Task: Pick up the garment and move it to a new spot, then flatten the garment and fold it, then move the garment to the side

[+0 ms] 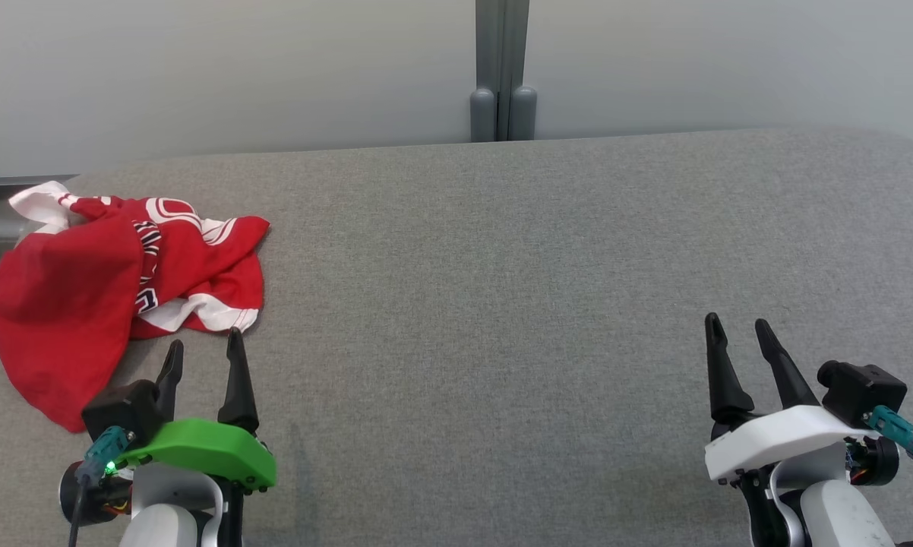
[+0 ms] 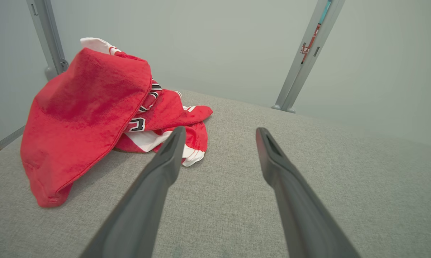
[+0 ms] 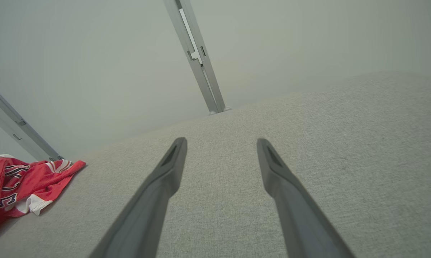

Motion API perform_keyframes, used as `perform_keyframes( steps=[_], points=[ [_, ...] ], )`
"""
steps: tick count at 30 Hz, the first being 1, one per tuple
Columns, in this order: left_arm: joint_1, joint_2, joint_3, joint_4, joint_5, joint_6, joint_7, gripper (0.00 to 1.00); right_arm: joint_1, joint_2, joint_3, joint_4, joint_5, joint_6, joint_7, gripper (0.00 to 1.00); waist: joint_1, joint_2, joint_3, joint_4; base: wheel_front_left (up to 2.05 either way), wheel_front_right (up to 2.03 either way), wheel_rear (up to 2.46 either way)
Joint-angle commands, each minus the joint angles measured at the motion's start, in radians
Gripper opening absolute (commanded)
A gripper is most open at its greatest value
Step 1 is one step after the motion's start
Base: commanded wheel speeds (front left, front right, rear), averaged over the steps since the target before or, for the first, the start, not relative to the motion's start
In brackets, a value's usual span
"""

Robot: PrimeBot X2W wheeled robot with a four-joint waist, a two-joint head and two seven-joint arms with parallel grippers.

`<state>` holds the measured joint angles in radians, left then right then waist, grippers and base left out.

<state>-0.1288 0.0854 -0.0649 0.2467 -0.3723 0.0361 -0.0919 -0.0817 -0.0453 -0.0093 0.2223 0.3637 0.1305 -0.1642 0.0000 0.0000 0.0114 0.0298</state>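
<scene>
The garment (image 1: 115,289), a red jersey with white trim and dark-edged lettering, lies crumpled in a loose heap at the far left of the grey padded table (image 1: 502,266), close to its left edge and towards the back; one large red panel is flopped over the rest, and white-banded hems poke out at the back and along the near right side; nothing is laid flat and no fold line can be made out.

The left gripper (image 1: 204,339), under its green shell, sits just in front of the heap with its two dark fingers spread wide and nothing between them; in the left wrist view the tip of one finger stands right at the white hem, though whether it touches the cloth I cannot tell. The right gripper (image 1: 737,320), under its white shell, hovers well apart over bare table at the near right, its fingers likewise spread and holding nothing.

Beyond the table stands a pale wall with a grey upright post (image 1: 502,68) at its middle.

As I judge it, the task is at its very start: the pickup is not yet made; the move to a new spot, the flattening, the folding and the final shift to the side are all left to do; the wide bare stretch of table to the right looks like the natural place to spread the jersey.
</scene>
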Motion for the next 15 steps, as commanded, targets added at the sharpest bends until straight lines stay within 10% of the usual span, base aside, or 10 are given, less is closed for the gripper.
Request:
perform_keyframes(
  steps=[1,15],
  points=[
    [-0.015,0.012,-0.002,-0.010,0.021,0.007,0.005,1.00,-0.012,-0.006,0.001,-0.011,-0.024,0.000,-0.003,1.00,0.0000,0.0000,0.000,0.000,0.00,0.00,0.00],
    [0.011,0.026,-0.019,-0.041,0.126,0.038,0.023,1.00,0.011,-0.006,0.002,-0.041,-0.137,0.000,0.020,1.00,0.0000,0.0000,-0.010,0.011,0.00,0.00,0.00]
  ],
)
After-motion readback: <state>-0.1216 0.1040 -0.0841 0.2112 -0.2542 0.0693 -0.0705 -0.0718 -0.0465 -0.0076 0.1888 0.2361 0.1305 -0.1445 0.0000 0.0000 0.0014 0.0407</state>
